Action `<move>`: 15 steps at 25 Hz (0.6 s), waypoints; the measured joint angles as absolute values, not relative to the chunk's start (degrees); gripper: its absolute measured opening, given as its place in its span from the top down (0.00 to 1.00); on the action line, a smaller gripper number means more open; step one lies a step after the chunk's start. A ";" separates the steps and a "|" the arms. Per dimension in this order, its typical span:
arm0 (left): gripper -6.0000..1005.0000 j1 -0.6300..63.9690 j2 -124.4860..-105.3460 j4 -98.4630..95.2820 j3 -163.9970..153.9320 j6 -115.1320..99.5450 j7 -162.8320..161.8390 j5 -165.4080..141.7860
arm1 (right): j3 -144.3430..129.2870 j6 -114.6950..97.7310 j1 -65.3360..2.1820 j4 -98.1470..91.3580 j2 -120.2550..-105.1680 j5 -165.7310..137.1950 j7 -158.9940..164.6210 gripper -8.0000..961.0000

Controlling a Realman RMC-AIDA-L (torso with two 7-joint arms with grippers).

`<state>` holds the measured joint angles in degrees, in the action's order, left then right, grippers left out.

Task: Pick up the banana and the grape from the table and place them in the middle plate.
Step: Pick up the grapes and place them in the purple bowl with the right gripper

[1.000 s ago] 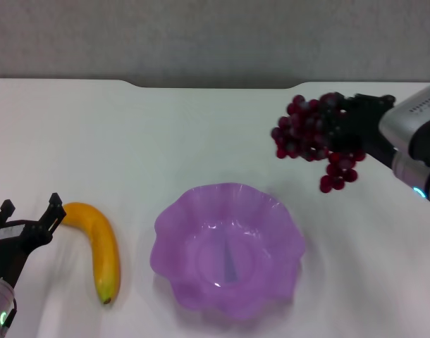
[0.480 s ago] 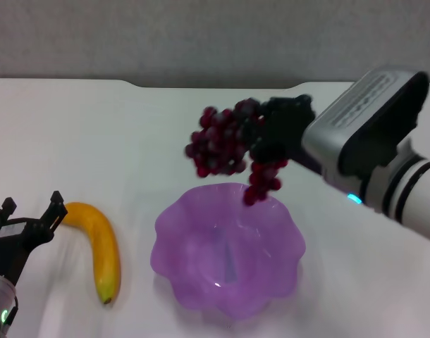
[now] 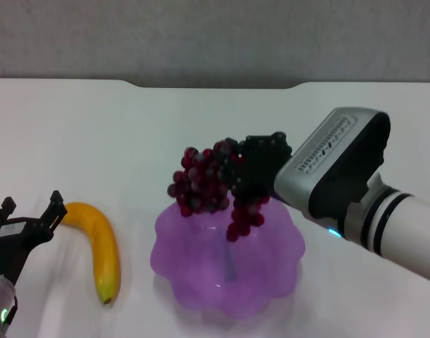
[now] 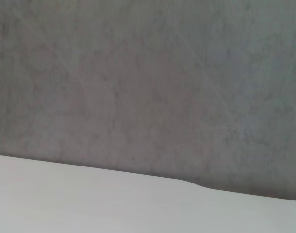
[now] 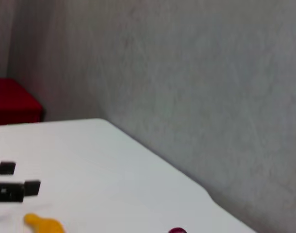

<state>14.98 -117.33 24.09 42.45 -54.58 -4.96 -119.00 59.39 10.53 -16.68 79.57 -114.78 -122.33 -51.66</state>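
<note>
Right claw (image 3: 254, 172) clenched on the grapes (image 3: 213, 184), hanging just over the far rim of the plate (image 3: 282, 264), bunch spilling leftward and a bit down toward the bowl's middle. So basically straight down and slightly nearer from here, then let go. Banana (image 3: 99, 246) lying on the surface (image 3: 95, 134) left of the plate, long axis running near-to-far, right beside the left claw (image 3: 28, 218), fingers spread, holding nothing.

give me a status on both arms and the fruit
Right tool shut on dark red-purple grape bunch, over the purple scalloped plate. Left tool open beside the yellow banana on the white table. Nothing in the way.
</note>
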 joint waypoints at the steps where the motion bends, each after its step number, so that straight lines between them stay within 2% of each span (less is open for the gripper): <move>1: 0.09 15.00 -117.33 24.09 42.45 -54.58 -4.97 -119.00 | 59.15 10.51 -16.77 79.10 -114.79 -122.20 -51.61 0.80; 15: 0.09 15.12 -117.33 23.89 42.45 -54.58 -4.71 -117.61 | 53.65 6.53 -16.67 75.15 -114.86 -122.03 -51.72 0.80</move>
<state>15.12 -117.33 23.89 42.45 -54.58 -4.71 -117.61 53.65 6.53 -16.67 75.15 -114.86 -122.03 -51.72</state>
